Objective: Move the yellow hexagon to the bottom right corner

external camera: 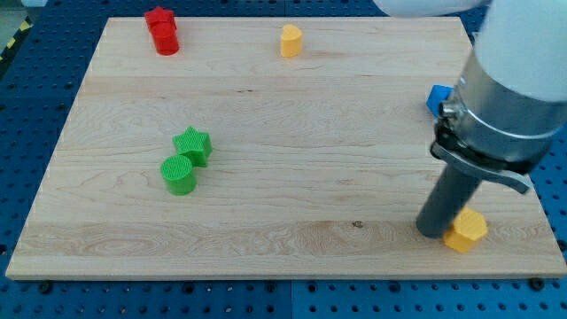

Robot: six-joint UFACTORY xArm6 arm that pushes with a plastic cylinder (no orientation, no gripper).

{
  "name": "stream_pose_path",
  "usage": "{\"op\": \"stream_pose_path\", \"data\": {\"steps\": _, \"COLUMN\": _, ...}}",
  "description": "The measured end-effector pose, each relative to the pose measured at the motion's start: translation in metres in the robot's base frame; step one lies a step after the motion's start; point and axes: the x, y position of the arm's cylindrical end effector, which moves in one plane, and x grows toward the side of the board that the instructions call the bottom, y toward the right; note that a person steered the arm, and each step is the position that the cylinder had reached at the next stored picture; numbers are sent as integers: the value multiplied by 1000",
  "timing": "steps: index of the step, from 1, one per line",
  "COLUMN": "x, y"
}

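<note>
The yellow hexagon (466,230) lies near the board's bottom right corner, close to the right edge. My tip (433,232) stands on the board just left of it, touching or almost touching its left side. The dark rod and the grey arm body rise above it toward the view's top right.
A second yellow block (291,41) sits at the top middle. Two red blocks (163,30) stand at the top left. A green star (193,144) and a green cylinder (179,174) sit at the left middle. A blue block (437,97) peeks out behind the arm at the right.
</note>
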Motion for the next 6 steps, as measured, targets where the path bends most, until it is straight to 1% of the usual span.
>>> {"op": "stream_pose_path", "data": {"steps": 1, "x": 22, "y": 17}}
{"op": "stream_pose_path", "data": {"steps": 2, "x": 34, "y": 28}}
{"op": "stream_pose_path", "data": {"steps": 5, "x": 27, "y": 30}}
{"op": "stream_pose_path", "data": {"steps": 6, "x": 21, "y": 21}}
